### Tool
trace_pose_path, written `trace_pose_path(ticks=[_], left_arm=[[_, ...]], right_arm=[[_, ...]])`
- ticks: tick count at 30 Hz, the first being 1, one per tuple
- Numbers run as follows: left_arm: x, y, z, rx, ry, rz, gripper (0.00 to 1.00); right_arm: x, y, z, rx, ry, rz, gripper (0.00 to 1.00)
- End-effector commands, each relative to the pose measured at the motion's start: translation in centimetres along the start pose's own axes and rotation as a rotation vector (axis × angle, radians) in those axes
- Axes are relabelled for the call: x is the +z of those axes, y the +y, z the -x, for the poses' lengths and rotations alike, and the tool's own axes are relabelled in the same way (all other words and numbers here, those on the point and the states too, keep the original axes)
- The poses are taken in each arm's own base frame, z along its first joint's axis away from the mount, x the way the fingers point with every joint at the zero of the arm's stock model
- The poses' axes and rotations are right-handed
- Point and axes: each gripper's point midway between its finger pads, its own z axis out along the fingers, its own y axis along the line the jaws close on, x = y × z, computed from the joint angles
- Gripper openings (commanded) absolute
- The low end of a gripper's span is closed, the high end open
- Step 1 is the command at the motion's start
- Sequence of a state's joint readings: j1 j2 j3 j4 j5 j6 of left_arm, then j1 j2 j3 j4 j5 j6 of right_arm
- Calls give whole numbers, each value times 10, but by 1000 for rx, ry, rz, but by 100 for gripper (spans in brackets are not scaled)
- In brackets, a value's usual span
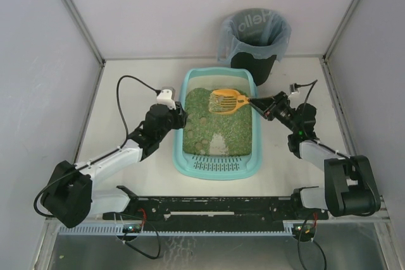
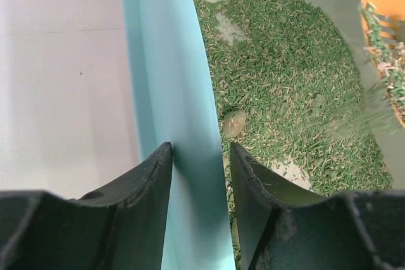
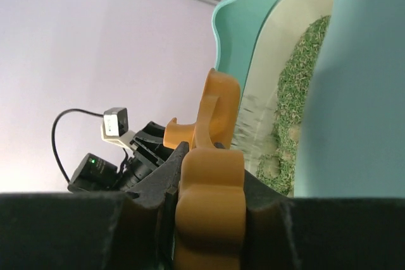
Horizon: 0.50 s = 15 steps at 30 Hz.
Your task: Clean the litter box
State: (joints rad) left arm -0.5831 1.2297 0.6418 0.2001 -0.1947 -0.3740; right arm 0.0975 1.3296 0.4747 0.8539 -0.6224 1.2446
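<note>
The light-teal litter box (image 1: 180, 156) lies mid-table with its slotted grille ledge (image 1: 218, 166) at the near end and green litter (image 1: 231, 128) inside. My left gripper (image 1: 180, 118) straddles its left wall (image 2: 180, 93), one finger (image 2: 149, 188) outside and the other inside, opening around the wall. My right gripper (image 1: 261, 104) is shut on the handle (image 3: 212, 200) of an orange slotted scoop (image 1: 228, 100). The scoop is held over the far end of the litter with litter in it (image 2: 387, 49). Blurred grains fall from it.
A round black bin (image 1: 255, 39) with a grey-blue bag liner stands behind the box at the back. Greyish clumps (image 2: 234, 122) lie in the litter, and a bare patch (image 1: 218, 144) shows near the grille. White enclosure walls stand on three sides.
</note>
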Motion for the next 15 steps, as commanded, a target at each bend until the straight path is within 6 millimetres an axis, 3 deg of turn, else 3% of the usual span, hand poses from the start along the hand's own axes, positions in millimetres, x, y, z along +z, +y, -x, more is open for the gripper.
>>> trace_pose_path(ticks=[1,5,8,12,13,15], left_arm=[[-7,-14,54,-42,-159,-12,47],[-4,-10,62,-34,-195,9,47],[-5,-11,58,-35,-190,-2,50],[-3,-22,52,-52,-173,-61,50],[-3,-23,50,-51,-165,-71,50],[-6,-23,45,-56,-156,-76,50]], right_arm=[[-17,15,16,26,-78,60,0],[-9,36,4,9,20,162,0],[-19,10,22,90,-87,90,0],[-1,30,-4,22,51,158,0],[-1,31,-2,26,49,172,0],[-10,14,13,86,-32,124,0]])
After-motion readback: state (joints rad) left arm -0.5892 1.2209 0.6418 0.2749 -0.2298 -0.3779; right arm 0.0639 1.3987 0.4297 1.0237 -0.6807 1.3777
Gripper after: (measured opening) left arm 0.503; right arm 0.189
